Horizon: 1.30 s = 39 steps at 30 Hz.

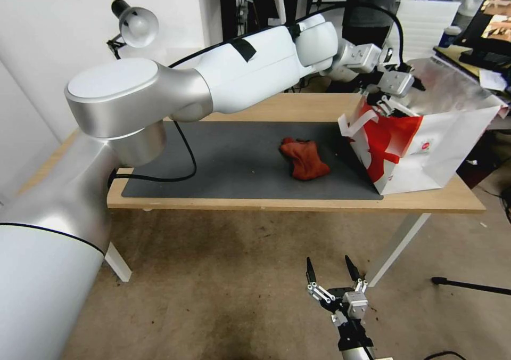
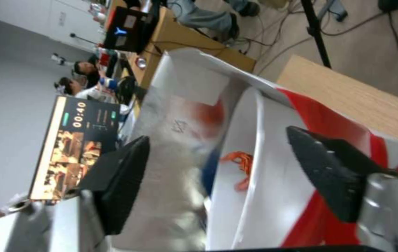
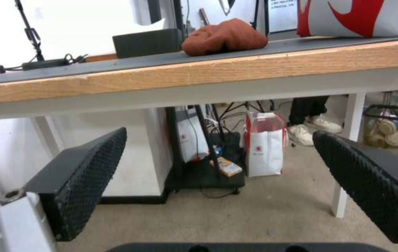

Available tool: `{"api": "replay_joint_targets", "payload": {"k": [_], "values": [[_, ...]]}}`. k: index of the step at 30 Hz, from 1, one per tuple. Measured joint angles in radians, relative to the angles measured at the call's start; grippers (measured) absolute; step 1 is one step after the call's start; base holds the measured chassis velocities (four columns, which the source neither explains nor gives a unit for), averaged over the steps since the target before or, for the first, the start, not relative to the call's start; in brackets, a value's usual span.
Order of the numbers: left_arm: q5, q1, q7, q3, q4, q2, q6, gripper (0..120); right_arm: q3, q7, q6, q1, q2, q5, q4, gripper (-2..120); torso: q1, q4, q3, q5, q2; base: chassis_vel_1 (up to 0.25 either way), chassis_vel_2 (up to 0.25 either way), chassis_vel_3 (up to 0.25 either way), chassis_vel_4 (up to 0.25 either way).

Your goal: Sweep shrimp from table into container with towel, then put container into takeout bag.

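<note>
In the head view, the left gripper (image 1: 387,103) is reached far across the table (image 1: 298,204) and is held at the open top of the takeout bag (image 1: 426,152), just above its near rim; its fingers are small there, and how far apart they stand cannot be judged from this view. The bag stands upright on the right end of the table, partly on the dark mat (image 1: 234,163), red and white outside with silver foil lining inside. The towel (image 1: 304,158) lies crumpled on the mat, near the bag but apart from it. The right gripper (image 1: 332,275) is held low in front of the table, over the floor, with its two black fingers spread and nothing between them. In the left wrist view, the left gripper (image 2: 218,178) is seen with its fingers (image 2: 124,182) spread wide and nothing clasped; between them the mouth of the bag (image 2: 334,126) is looked into, where the white container (image 2: 264,182) rests against the foil lining, with a few orange shrimp (image 2: 242,164) seen inside it. In the right wrist view, the right gripper (image 3: 218,182) is opened wide and empty below the table edge (image 3: 208,75); above that edge the towel (image 3: 225,36) is seen as a rounded heap on the mat, and the bag's (image 3: 353,17) lower part stands beside it.
</note>
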Motion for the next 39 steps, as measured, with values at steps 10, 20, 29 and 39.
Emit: {"api": "replay_joint_targets", "payload": {"k": [10, 20, 29, 39], "values": [[-0.037, 0.017, -0.058, -0.097, 0.015, 0.000, 0.023, 100, -0.001, 0.000, -0.001, -0.002, -0.003, 0.000, 0.007, 100, 0.000, 0.0000, 0.000, 0.0001, 0.000, 0.000, 0.000, 0.000, 0.000], [-0.121, 0.089, -0.354, -0.200, -0.020, 0.047, 0.162, 100, -0.002, 0.000, -0.026, 0.033, -0.022, 0.028, 0.005, 100, 0.000, 0.0001, 0.000, 0.0000, 0.000, 0.000, 0.000, 0.000, 0.000], [-0.136, 0.238, -0.656, -0.289, -0.196, 0.201, 0.315, 100, -0.012, 0.008, -0.065, 0.099, -0.046, 0.061, -0.018, 100, 0.000, 0.0000, 0.000, 0.0000, 0.000, 0.000, 0.000, 0.000, 0.000], [-0.245, 0.550, -1.041, -0.484, -0.650, 0.465, 0.496, 100, -0.013, 0.010, -0.064, 0.086, -0.043, 0.063, -0.012, 100, 0.000, -0.0001, 0.000, -0.0004, 0.000, 0.000, 0.000, 0.000, 0.000]]}}
